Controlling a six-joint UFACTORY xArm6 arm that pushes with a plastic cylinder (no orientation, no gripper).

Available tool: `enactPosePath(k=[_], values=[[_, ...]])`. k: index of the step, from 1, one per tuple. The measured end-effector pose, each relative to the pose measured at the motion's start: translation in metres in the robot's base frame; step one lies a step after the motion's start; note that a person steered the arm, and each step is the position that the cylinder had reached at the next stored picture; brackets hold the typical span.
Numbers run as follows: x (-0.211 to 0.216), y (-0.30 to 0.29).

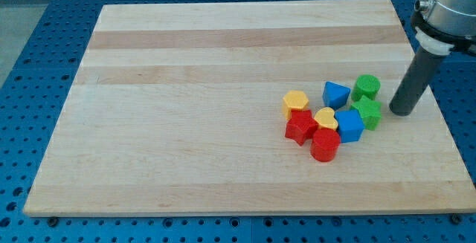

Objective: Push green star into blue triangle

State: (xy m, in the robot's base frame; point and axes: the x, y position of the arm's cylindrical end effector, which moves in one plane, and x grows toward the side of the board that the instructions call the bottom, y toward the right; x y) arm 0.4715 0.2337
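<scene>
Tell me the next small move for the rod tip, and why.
Probably slide my tip toward the view's left into the green star-shaped block, angling slightly upward. The tip sits just right of the star, and the blue triangular block lies up-left of it, with the green cylinder close above the star.

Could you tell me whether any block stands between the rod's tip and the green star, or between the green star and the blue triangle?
Nothing visible does. My tip sits just to the view's right of the green star, with bare board between. The blue triangle lies up-left of the star; the green cylinder and blue cube flank that path closely.
</scene>
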Motion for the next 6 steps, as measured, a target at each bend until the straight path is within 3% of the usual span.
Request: enactPosePath(k=[1, 3, 5, 6], values=[[0.047, 0.000], [0.065, -0.006], [0.064, -0.038], [0.027, -0.038]])
